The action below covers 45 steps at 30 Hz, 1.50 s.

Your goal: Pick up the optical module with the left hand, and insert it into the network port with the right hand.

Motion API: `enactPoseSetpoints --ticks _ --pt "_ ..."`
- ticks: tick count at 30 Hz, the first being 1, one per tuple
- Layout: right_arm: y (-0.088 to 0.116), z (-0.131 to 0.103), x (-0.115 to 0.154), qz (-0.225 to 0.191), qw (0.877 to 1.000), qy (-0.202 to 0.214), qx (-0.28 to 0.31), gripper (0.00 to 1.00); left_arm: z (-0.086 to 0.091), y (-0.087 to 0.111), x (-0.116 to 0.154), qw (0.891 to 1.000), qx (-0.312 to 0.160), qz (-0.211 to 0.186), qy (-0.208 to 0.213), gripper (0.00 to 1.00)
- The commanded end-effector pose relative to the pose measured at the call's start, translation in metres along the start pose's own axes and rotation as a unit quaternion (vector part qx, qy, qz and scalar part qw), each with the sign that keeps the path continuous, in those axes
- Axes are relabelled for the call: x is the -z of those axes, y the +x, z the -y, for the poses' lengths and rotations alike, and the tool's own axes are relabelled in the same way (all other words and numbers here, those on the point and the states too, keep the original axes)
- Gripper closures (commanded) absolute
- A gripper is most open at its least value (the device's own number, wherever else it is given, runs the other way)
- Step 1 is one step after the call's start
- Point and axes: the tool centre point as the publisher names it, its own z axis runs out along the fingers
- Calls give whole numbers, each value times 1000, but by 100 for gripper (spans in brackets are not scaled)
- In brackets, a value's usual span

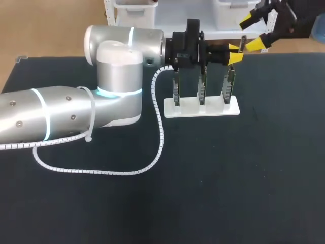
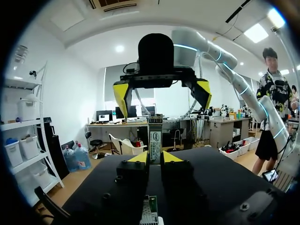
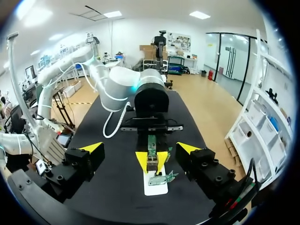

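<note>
My left gripper (image 1: 234,54) is shut on the optical module (image 1: 243,43), a slim metal piece with a label, and holds it above the right end of the white stand (image 1: 200,108). In the left wrist view the module (image 2: 155,137) stands upright between the yellow fingertips (image 2: 140,157). My right gripper (image 1: 253,32) is open just beyond it, its fingers spread wide on either side of the module (image 3: 152,158) without touching. From the left wrist, the right gripper (image 2: 162,93) faces me head on. Three upright boards with network ports (image 1: 201,90) stand on the stand.
A white spiral cable (image 1: 160,129) loops from the left arm across the black table (image 1: 228,178). The left arm's bulky elbow (image 1: 119,81) sits left of the stand (image 3: 155,186). A green board (image 2: 150,211) shows under the left gripper.
</note>
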Motion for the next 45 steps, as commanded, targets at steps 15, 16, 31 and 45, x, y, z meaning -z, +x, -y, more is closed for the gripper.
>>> enactPoseSetpoints --ticks 15,16,31,45 --pt "13 14 -8 0 1000 18 16 0 -3 1 -1 1000 0 0 3 100" --pt "13 15 -8 1 1000 17 17 0 -3 1 -1 1000 0 0 3 100" --pt "17 35 -12 7 999 -24 44 0 -3 1 -1 1000 0 0 3 100" --pt "10 32 -12 6 999 -26 36 0 -3 1 -1 1000 0 0 3 100"
